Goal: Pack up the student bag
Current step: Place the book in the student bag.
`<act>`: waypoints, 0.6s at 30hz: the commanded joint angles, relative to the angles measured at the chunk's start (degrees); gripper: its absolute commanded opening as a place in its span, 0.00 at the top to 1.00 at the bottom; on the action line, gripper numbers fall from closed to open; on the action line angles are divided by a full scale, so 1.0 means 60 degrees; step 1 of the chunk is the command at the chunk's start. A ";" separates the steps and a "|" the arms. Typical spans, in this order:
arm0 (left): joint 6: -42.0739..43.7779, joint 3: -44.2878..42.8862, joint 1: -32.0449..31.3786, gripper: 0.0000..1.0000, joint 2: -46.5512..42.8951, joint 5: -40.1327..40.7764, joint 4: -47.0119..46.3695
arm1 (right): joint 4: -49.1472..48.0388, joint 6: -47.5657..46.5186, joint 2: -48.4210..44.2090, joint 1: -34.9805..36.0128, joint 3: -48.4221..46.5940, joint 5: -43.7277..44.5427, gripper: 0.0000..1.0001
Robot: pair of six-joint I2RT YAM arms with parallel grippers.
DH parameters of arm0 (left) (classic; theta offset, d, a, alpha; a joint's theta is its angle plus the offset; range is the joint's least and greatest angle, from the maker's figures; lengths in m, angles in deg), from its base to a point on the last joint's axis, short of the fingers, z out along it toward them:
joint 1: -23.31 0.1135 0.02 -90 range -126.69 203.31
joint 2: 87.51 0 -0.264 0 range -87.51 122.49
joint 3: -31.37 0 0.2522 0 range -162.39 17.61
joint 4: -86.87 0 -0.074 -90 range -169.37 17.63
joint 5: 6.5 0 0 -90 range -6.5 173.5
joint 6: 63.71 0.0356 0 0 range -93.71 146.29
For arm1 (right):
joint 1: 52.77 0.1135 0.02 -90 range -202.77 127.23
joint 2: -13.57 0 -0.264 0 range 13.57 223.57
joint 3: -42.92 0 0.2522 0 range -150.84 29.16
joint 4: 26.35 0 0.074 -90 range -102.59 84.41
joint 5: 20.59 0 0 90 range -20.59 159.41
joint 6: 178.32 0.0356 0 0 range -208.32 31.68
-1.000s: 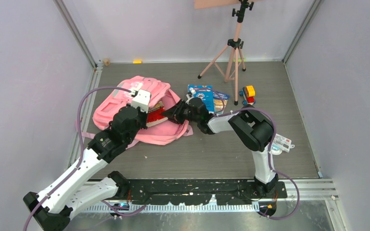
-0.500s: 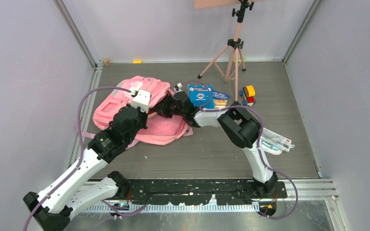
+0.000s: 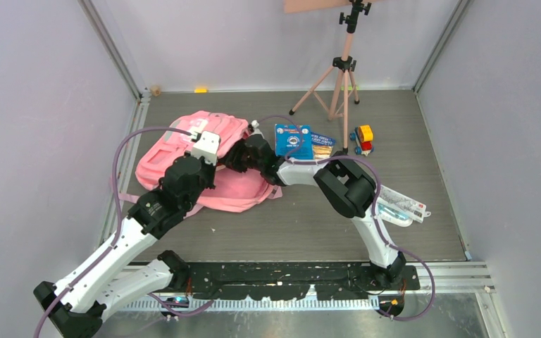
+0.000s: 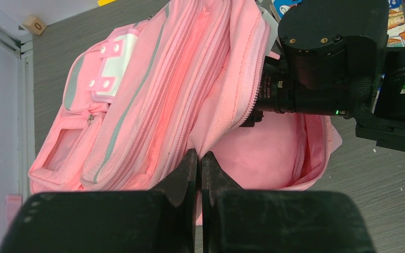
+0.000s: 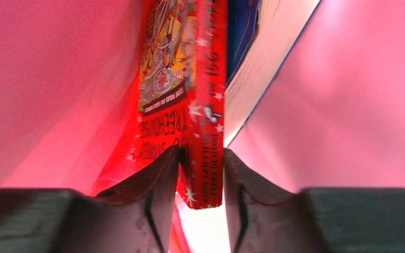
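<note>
Top external view: the student bag (image 3: 160, 156) lies flat on the left half of the grey bench (image 3: 289, 225), its mouth turned toward the middle. The left arm (image 3: 148, 211) reaches over its near side, and the right arm (image 3: 338, 184) bends left so that its wrist disappears into the opening. Just right of the bag lies a blue book (image 3: 292, 141). Beyond it stand a small colourful toy (image 3: 363, 137) and a pink tripod (image 3: 338, 70), and a clear packet (image 3: 401, 205) sits by the right arm's elbow.

Left wrist view: the left jaws are pressed together on the edge of the bag's opening, with a fold of pink fabric pinched between them and the flap raised. The zip pockets and the white patch (image 4: 113, 66) lie to the left. The black body of the right arm fills the top right and enters the gap. A small wooden cube (image 4: 34, 23) rests in the far corner.

Right wrist view: pink lining on every side, so this camera is inside the bag. The right jaws are open around the spine of a red book (image 5: 205, 105), which stands on edge. Behind it rests a second book (image 5: 263, 58), with a blue cover and pale pages.
</note>
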 commanded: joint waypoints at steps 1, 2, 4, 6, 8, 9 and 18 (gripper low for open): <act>0.0065 -0.0127 0.0043 1.00 -0.0247 0.0086 -0.0951 | -0.0273 -0.0968 -0.0360 0.0065 0.0040 0.0446 0.52; 0.0073 -0.0125 0.0045 1.00 -0.0243 0.0097 -0.0951 | -0.0295 -0.1046 -0.0515 0.0067 0.0221 0.0500 0.45; 0.0073 -0.0127 0.0047 1.00 -0.0245 0.0100 -0.0962 | -0.0314 -0.1327 -0.0789 0.0077 0.0467 0.0555 0.39; 0.0078 -0.0112 0.0047 1.00 -0.0247 0.0101 -0.0967 | -0.0311 -0.1611 -0.1096 0.0089 0.0765 0.0596 0.35; 0.0080 -0.0112 0.0047 1.00 -0.0225 0.0090 -0.0965 | -0.0290 -0.1832 -0.1416 0.0122 0.1075 0.0635 0.32; 0.0075 -0.0112 0.0045 1.00 -0.0218 0.0096 -0.0969 | -0.0270 -0.1957 -0.1526 0.0127 0.1296 0.0631 0.31; 0.0092 -0.0112 0.0044 1.00 -0.0217 0.0115 -0.0965 | 0.1081 -0.3428 -0.4262 0.0184 0.2897 0.0953 0.29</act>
